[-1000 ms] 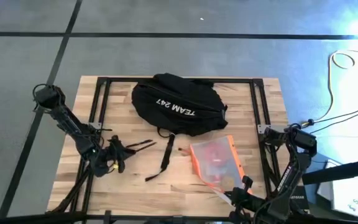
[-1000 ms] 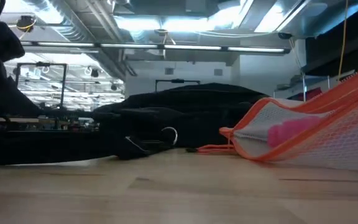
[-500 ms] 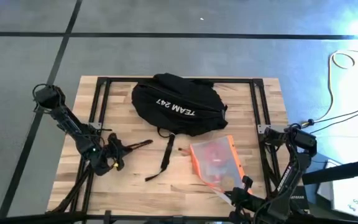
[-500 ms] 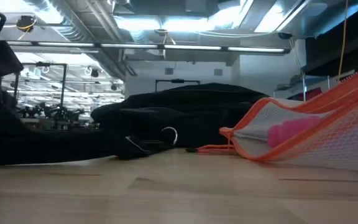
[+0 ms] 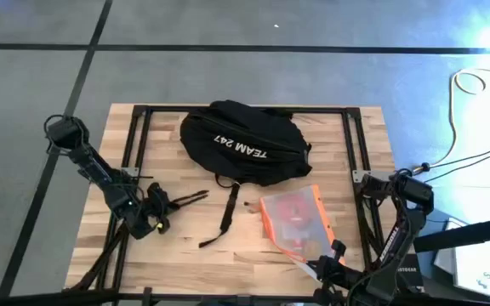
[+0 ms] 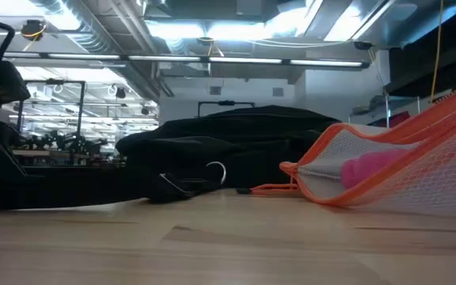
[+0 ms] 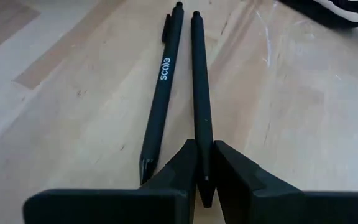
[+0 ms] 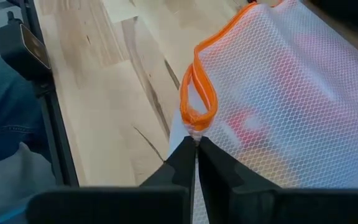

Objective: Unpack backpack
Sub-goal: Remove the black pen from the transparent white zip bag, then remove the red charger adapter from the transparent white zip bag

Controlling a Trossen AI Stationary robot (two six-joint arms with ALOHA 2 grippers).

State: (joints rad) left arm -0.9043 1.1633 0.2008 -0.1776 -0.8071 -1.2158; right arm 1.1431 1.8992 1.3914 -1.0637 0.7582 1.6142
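- Table (image 5: 364, 161): pale wooden top with a dark frame running along its edges.
- Backpack (image 5: 243, 142): black, rounded, lying at the far centre of the table, white "TEAM 247" lettering facing up. It sits well apart from both grippers, farther away than each. In the low view it shows as a dark mound (image 6: 236, 146) with a metal ring (image 6: 215, 172) at its near side.
- Backpack strap (image 5: 226, 212): black, trailing from the pack's near edge toward the front of the table.
- Mesh pouch (image 5: 294, 221): white netting with orange trim, lying near and right of the pack; red or pink contents show through the netting but cannot be identified.
- Left arm (image 5: 100, 177): reaches in from the left, wrist low over the near-left part of the table.
- Left gripper (image 7: 199, 163): fingers clamped on the near end of a black pen (image 7: 198, 93); a second black pen (image 7: 163, 84), printed "scale", lies just beside it on the wood.
- Right arm (image 5: 402, 212): folded at the right edge of the table.
- Right gripper (image 8: 196, 151): at the near right; fingers pressed together at the pouch's orange-trimmed corner.
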